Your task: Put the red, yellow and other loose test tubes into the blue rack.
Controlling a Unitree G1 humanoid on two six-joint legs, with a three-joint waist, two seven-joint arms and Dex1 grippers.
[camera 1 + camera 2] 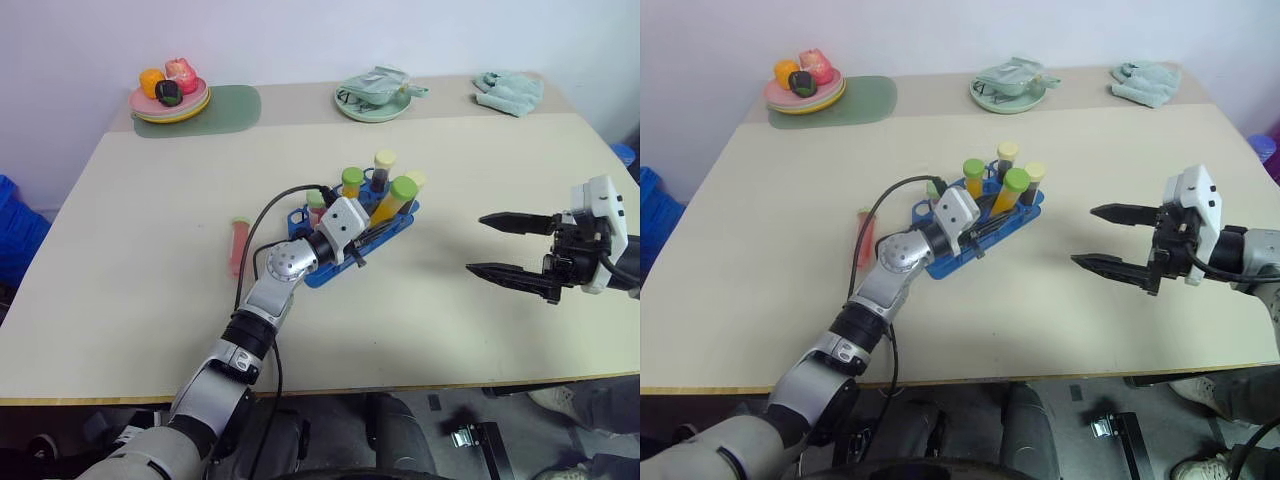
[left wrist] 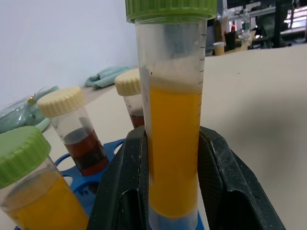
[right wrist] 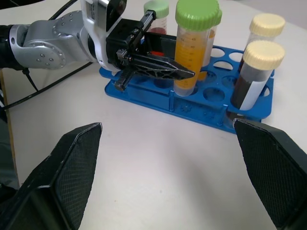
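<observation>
Left wrist view: left gripper [image 2: 175, 191] clamped on a green-capped orange-yellow tube [image 2: 173, 143], its base down in a hole of the blue rack [image 3: 192, 108]. Right wrist view shows the same tube upright and low in a front-row hole, black fingers on either side of it. Right gripper [image 1: 505, 248] hangs off to the right over bare table [image 1: 480, 330], jaws spread wide, holding nothing, well apart from the rack.

Behind the gripped tube: another green-capped orange tube [image 1: 351, 182], two pale-yellow-capped dark brown tubes [image 3: 256, 64], and a green-capped red one [image 3: 156, 14] at the rack's far end.

One red tube [image 1: 238, 245] lies loose on the table just left of the rack, beside the left arm.

Far edge: plate of toy food [image 1: 170, 95], green plate [image 1: 372, 100], cloth [image 1: 508, 92].

Step, as I judge it: seating the orange tube. Next: release, back straight out without tipping the neighbours, then fetch the loose red tube.
</observation>
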